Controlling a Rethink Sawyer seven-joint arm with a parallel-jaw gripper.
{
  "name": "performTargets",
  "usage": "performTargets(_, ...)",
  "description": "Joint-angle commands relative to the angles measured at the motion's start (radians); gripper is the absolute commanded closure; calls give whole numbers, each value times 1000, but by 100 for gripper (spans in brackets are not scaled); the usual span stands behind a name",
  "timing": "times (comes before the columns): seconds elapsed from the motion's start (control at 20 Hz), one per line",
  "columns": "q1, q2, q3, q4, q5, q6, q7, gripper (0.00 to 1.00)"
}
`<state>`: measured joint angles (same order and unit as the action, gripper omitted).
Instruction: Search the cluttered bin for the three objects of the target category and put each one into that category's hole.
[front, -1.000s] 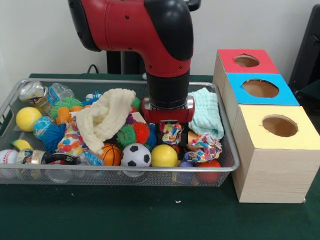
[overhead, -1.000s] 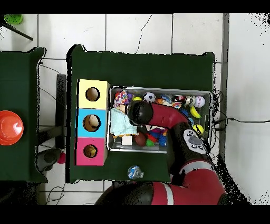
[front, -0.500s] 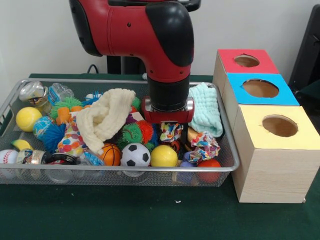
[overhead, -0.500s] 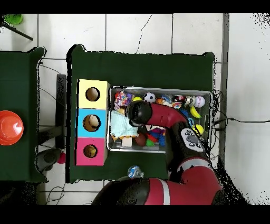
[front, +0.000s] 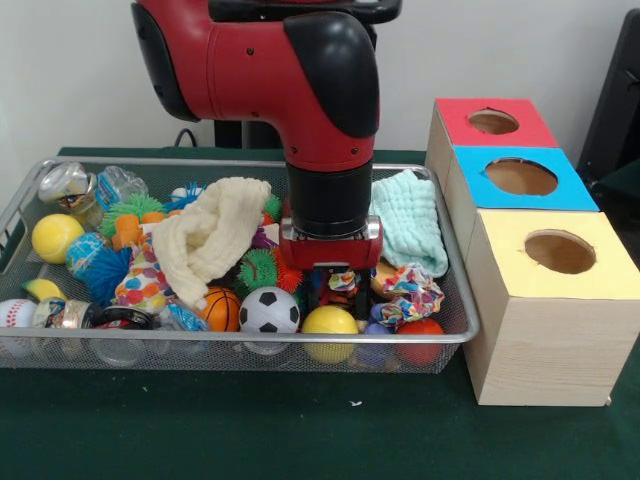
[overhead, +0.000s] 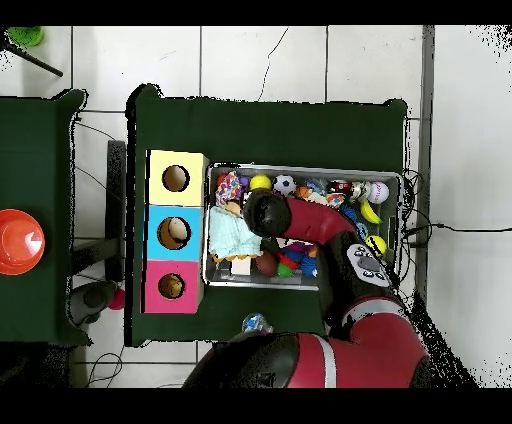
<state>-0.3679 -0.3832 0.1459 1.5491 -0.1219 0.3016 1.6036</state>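
Observation:
The wire mesh bin (front: 240, 161) lies on the green table, full of toys and cloths; it also shows in the overhead view (overhead: 300, 168). My gripper (front: 340, 295) is low inside the bin's right half, just behind a yellow ball (front: 330, 322). A small multicoloured cloth scrap (front: 343, 282) sits right at the gripper. In the overhead view the arm's wrist (overhead: 262, 213) hides the gripper. Three wooden boxes with holes stand right of the bin: red top (front: 490, 122), blue top (front: 520, 177), yellow top (front: 558, 250).
A cream cloth (front: 215, 235), a mint cloth (front: 410, 220), a football (front: 270, 310), a small basketball (front: 222, 308), a second multicoloured cloth (front: 408, 290) and a red ball (front: 420, 330) crowd the gripper. A plastic bottle (overhead: 255, 323) lies on the table outside the bin.
The gripper has come down deeper into the bin and nearer its front rim. The multicoloured scrap went down with it, and the yellow ball shifted slightly towards the rim.

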Motion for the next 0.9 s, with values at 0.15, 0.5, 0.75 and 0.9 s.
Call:
performTargets(0.15, -25, 39, 90, 30, -53, -29, 49, 0)
performTargets(0.5, -15, 57, 73, 14, 29, 287, 52, 100)
performTargets(0.75, -19, 22, 95, 33, 11, 311, 28, 100)
performTargets(0.9, -26, 21, 98, 36, 10, 291, 45, 100)
